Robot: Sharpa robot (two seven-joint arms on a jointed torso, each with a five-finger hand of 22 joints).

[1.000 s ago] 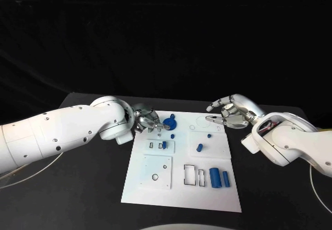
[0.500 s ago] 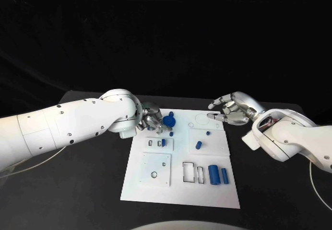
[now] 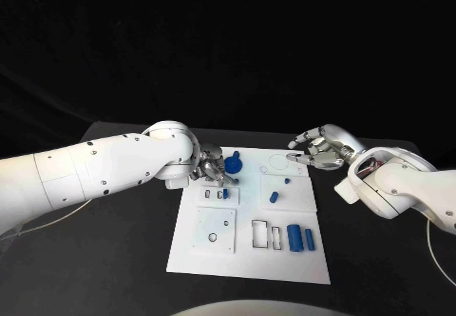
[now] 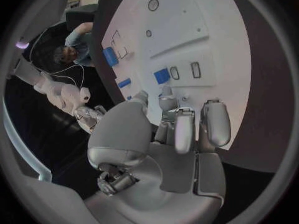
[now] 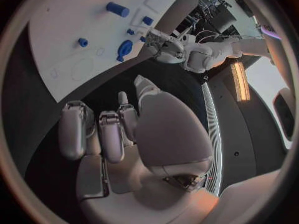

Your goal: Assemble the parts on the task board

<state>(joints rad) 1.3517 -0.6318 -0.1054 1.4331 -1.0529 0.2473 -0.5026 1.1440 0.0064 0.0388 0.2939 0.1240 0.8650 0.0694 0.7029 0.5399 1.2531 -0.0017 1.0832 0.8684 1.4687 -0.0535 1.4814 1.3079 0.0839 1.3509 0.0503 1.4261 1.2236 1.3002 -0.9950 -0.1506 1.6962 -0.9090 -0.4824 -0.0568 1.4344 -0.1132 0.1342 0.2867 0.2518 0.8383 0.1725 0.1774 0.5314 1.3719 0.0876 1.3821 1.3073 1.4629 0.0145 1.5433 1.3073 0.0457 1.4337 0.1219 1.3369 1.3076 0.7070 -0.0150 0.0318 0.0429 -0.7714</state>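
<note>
Left hand (image 3: 211, 168) empty beside blue part (image 3: 232, 164) at board's (image 3: 249, 263) far-left corner, long axis tilted toward far edge. Right hand (image 3: 318, 151) empty at far-right corner, fingers loosely curled, apart.

A black table (image 3: 114, 250) carries the white task board (image 3: 252, 263) at its middle.

You have a white task board (image 3: 249, 263) with blue parts (image 3: 296, 237) on a black counter (image 3: 114, 263), and silver fingers (image 3: 215, 171).
</note>
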